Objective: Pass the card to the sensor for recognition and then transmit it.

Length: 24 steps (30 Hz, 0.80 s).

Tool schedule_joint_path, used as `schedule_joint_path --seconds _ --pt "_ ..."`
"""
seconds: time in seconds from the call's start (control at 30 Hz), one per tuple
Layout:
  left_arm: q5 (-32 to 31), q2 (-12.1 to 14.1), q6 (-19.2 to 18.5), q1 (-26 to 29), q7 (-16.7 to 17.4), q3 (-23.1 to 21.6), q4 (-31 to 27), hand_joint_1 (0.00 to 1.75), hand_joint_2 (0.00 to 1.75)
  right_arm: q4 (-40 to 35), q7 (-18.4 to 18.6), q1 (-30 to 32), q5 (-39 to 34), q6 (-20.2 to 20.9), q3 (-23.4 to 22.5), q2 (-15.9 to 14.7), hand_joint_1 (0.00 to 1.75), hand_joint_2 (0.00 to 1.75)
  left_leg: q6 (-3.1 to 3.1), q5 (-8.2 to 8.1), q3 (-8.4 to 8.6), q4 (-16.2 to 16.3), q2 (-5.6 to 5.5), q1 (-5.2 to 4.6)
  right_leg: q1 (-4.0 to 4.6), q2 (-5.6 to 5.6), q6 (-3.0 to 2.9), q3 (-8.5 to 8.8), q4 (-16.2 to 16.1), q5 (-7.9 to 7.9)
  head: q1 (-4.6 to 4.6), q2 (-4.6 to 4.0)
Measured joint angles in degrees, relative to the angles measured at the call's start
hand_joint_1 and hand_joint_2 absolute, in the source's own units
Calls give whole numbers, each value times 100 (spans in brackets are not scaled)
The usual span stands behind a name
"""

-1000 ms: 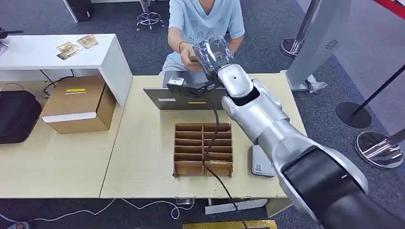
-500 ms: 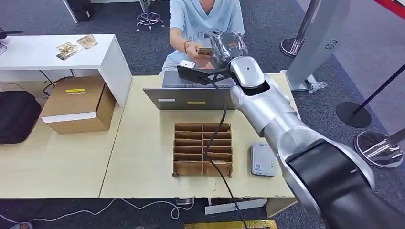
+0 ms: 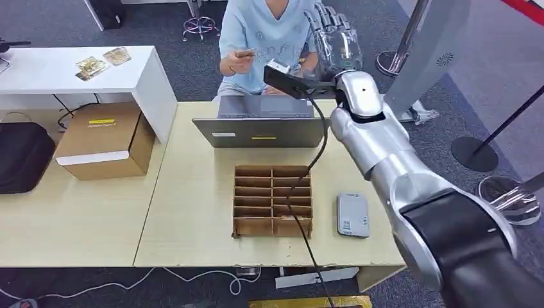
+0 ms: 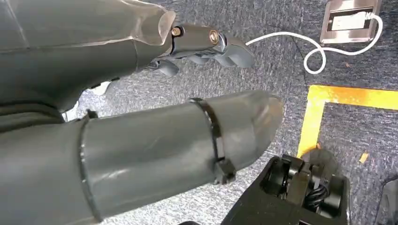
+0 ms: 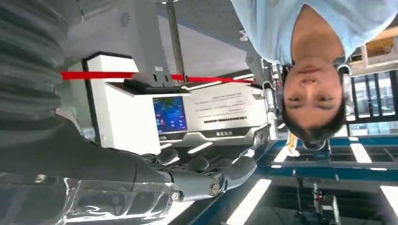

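grey carpet underfoot, two pale wooden tables [image 3: 192,212] pushed edge to edge across the middle of the head view. at 9 o'clock, a black bag [image 3: 22,154] lies on the left table, a cardboard box [image 3: 102,142] just beside it at its 3 o'clock. at 10 o'clock, a white desk [image 3: 70,72] with a few small packets on top. past centre, a brown divider tray [image 3: 272,200] of small compartments sits on the right table; a black cable [image 3: 301,186] drapes across it. a grey laptop [image 3: 263,125] stands at the tray's 12 o'clock, at the far edge. the sensor [image 3: 353,215], a flat grey pad, lies at the tray's 3 o'clock, near but apart.

person in a light blue shirt [image 3: 266,29] sits behind the laptop at 12 o'clock; the person's hand [image 3: 232,61] pinches the card [image 3: 246,52], raised clear of the table, at 9 o'clock of the robot hand and well apart from it.

right hand [image 3: 333,32] is raised at 1 o'clock on the silver arm, fingers spread and extended, nothing in them; right wrist view shows the same, fingers [image 5: 211,176] stretched out and bare. wrist camera bracket [image 3: 289,78] juts off the forearm toward the laptop.

left hand [image 4: 155,93] in the left wrist view hangs over carpet with a yellow floor line [image 4: 328,101] and a white cord [image 4: 300,47]; thumb out, dark fingers [image 4: 206,47] loosely curled, holding nothing.
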Motion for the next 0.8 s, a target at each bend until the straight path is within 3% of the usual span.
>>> schedule_joint_path --seconds 0.07,0.13,0.23,0.37,0.57,0.77,0.8 --pt "-2 -2 7 9 20 0 0 0 0 -136 -147 126 -171 -223 -138 -149 0 175 0 0 1 3 -4 1 0 -5 0 0 -1 0 2 0" --pt "0 0 90 51 46 0 0 0 0 -396 -644 358 -799 -194 -394 -352 0 175 0 -1 0 2 -6 1 0 -6 0 2 -2 0 0 0" --pt "33 11 308 184 -29 0 0 0 0 -1098 -1655 1002 -2347 495 -1021 -728 0 175 2 -1 -1 2 -30 4 4 -32 2 15 -13 -2 2 0" --pt "-70 44 630 425 -102 -30 0 0 0 -2632 -2369 2415 -4293 1268 -1918 -1215 0 175 14 -10 -5 1 -54 4 4 -55 11 26 -28 -9 8 0" --pt "-70 118 817 663 -184 -92 0 0 0 -4737 -2704 4453 -7393 2657 -3100 -1460 0 175 28 -28 -12 -2 -50 1 2 -56 24 19 -30 -23 4 0" --pt "30 201 887 769 -262 -160 0 0 0 -5941 -2512 5657 -9446 3169 -3931 -1419 0 175 28 -31 -11 -7 -44 2 3 -50 19 19 -30 -29 2 0" --pt "37 203 892 786 -265 -160 0 0 0 -5967 -2505 5847 -9500 3185 -3945 -1412 0 175 28 -31 -11 -8 -44 2 3 -51 21 19 -29 -31 4 0"
